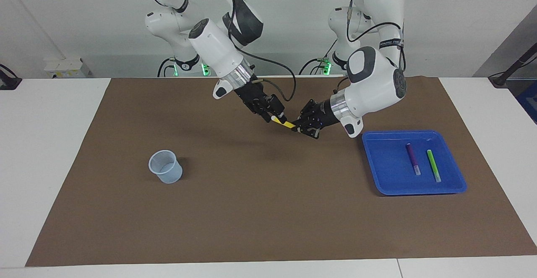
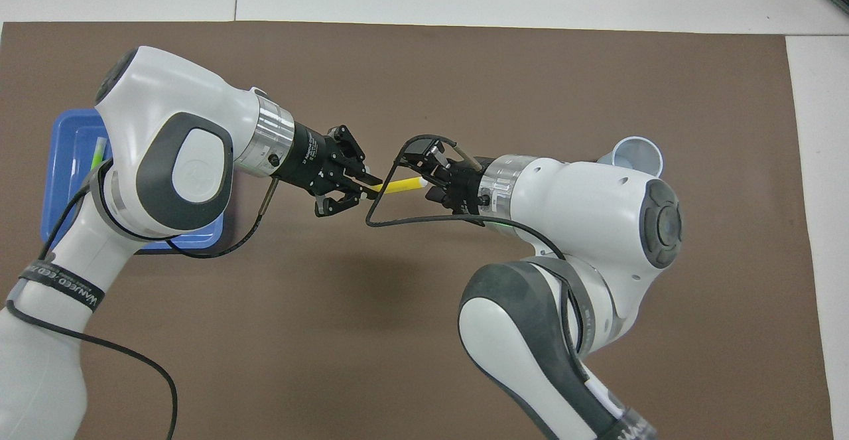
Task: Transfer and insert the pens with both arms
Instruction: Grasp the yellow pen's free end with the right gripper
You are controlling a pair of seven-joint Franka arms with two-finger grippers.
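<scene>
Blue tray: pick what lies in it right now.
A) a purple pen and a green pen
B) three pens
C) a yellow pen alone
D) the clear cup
A: the blue tray holds only the purple pen and the green pen, lying side by side.

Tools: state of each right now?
Left tool: shut on the yellow pen, held up over the mat.
Right tool: at the pen's pale end; still open, not gripping yet.

I see two white arms point(image 2: 166, 161) with grey joint caps, silver wrist rings, black cables, black grippers point(image 1: 289, 123).
</scene>
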